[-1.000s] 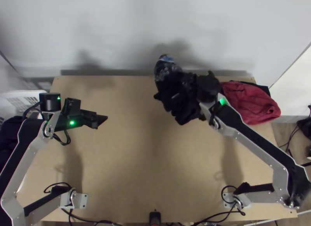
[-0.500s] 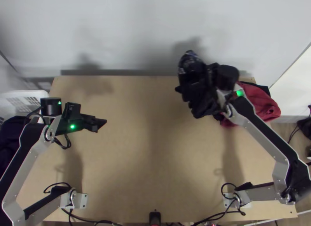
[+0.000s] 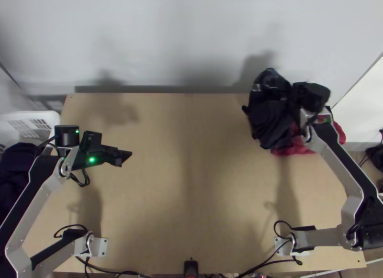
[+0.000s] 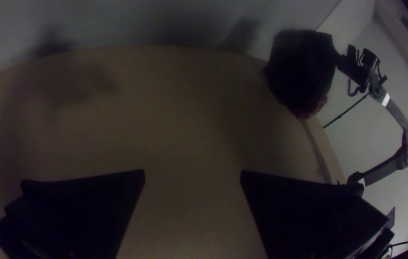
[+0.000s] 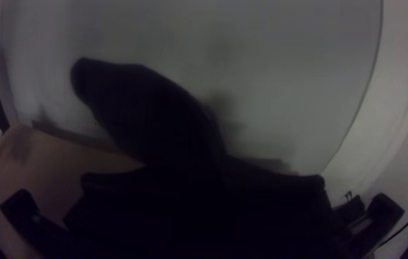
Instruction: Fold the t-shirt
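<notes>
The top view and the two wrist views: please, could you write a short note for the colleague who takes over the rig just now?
Left gripper: jaws open, holding nothing, over the left part of the table.
Right gripper: jaws shut on the dark cloth, probably the t-shirt, at the far right of the table.
Cloth: bunched, seemingly held above the table; a red cloth lies partly behind and below it.
Done: the dark cloth is gripped. I can make out no neat fold.
Left: probably lay it on the red cloth at the right of the table, spread it, then fold.
</notes>
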Action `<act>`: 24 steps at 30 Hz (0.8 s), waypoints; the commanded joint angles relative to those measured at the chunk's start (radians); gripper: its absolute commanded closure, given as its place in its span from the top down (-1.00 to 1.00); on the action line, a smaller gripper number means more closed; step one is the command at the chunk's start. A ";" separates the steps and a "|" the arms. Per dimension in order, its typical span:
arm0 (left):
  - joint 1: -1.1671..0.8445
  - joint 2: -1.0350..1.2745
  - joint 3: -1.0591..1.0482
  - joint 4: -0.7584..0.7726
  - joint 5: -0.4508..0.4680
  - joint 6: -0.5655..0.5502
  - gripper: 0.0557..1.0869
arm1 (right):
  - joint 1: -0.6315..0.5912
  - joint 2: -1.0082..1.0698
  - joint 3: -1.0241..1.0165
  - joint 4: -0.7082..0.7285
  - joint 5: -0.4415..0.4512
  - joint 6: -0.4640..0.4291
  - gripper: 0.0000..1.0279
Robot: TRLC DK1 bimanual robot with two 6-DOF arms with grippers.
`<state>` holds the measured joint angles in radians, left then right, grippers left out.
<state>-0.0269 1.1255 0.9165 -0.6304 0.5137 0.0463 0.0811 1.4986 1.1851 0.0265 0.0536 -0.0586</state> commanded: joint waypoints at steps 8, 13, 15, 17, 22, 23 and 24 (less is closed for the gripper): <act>-0.022 0.002 -0.033 0.015 -0.018 -0.003 0.89 | -0.270 0.003 -0.036 0.052 -0.106 0.034 -0.95; -0.033 0.007 -0.036 0.017 -0.021 0.000 0.89 | -0.371 0.005 -0.070 0.084 -0.116 0.042 -0.95; -0.047 0.013 -0.039 0.018 -0.024 0.001 0.89 | -0.414 0.005 -0.110 0.107 -0.129 0.045 -0.94; -0.056 0.019 -0.039 0.020 -0.029 0.001 0.89 | -0.452 0.003 -0.162 0.136 -0.136 0.043 -0.95; -0.068 0.026 -0.039 0.018 -0.037 0.004 0.89 | -0.535 0.002 -0.272 0.196 -0.152 0.002 -0.95; -0.071 0.028 -0.039 0.018 -0.040 0.006 0.89 | -0.558 0.006 -0.285 0.199 -0.158 -0.003 -0.95; -0.073 0.030 -0.039 0.018 -0.040 0.006 0.89 | -0.577 0.011 -0.297 0.199 -0.166 -0.006 -0.95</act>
<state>-0.0811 1.1446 0.8787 -0.6117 0.4847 0.0460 -0.3729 1.5017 0.9966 0.1772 -0.0872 -0.0341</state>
